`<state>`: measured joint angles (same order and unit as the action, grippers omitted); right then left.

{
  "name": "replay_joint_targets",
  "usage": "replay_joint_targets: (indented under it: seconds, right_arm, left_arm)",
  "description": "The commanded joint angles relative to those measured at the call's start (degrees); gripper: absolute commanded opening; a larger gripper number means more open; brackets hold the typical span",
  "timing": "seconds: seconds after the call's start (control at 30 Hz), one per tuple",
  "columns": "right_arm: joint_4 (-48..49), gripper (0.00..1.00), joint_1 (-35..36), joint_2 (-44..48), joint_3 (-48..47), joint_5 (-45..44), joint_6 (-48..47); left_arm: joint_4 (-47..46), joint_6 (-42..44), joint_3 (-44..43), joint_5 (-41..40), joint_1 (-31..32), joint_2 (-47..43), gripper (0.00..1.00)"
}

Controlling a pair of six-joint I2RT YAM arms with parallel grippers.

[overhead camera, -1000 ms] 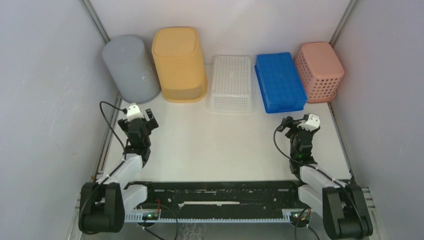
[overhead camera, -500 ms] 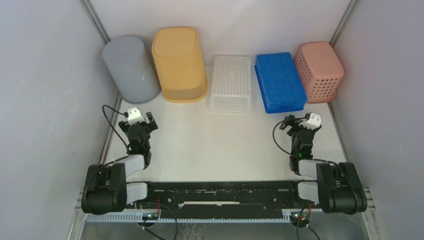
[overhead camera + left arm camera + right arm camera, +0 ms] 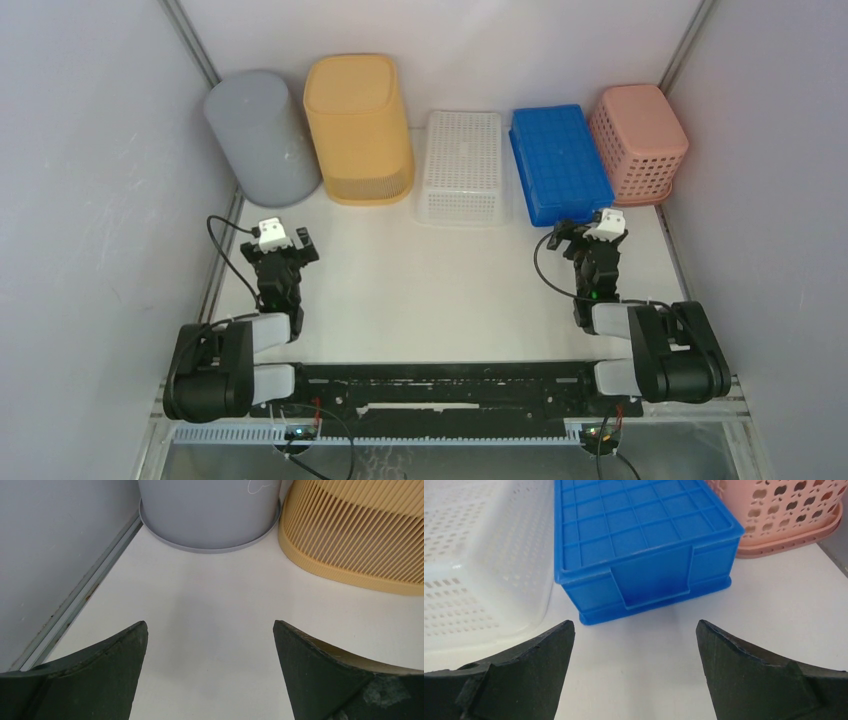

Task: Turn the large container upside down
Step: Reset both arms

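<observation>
Near blue crate (image 3: 560, 165), R pincer (image 3: 586, 238) edged closer; L pincer (image 3: 279, 250) barely shifted; both spread wide.

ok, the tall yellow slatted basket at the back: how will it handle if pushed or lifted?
The yellow basket stands tall, wider end down, so a high push would probably tip it rather than slide it. Its thin slatted walls suggest light, slightly flexible plastic. The smooth closed top looks hard to pinch.

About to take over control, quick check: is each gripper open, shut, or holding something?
Left gripper: open, holding nothing.
Right gripper: open, holding nothing.
</observation>
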<state>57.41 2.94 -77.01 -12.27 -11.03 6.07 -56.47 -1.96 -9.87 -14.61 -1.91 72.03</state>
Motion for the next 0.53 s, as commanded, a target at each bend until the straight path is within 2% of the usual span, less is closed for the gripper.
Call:
replay_joint_targets:
  seconds: [0.0,0.5]
  right_arm:
    - [-2.22,1.00,0.40,0.14,-0.82,1.22,-2.08]
    - [-3.10,1.00,0.18,0.04,-1.32,1.89,-2.02]
  left_arm:
    - [-3.30,0.90,-1.12,0.65,-0.32,0.03,1.00]
    - [-3.30,0.90,-1.12,0.55,-0.29,0.04,1.00]
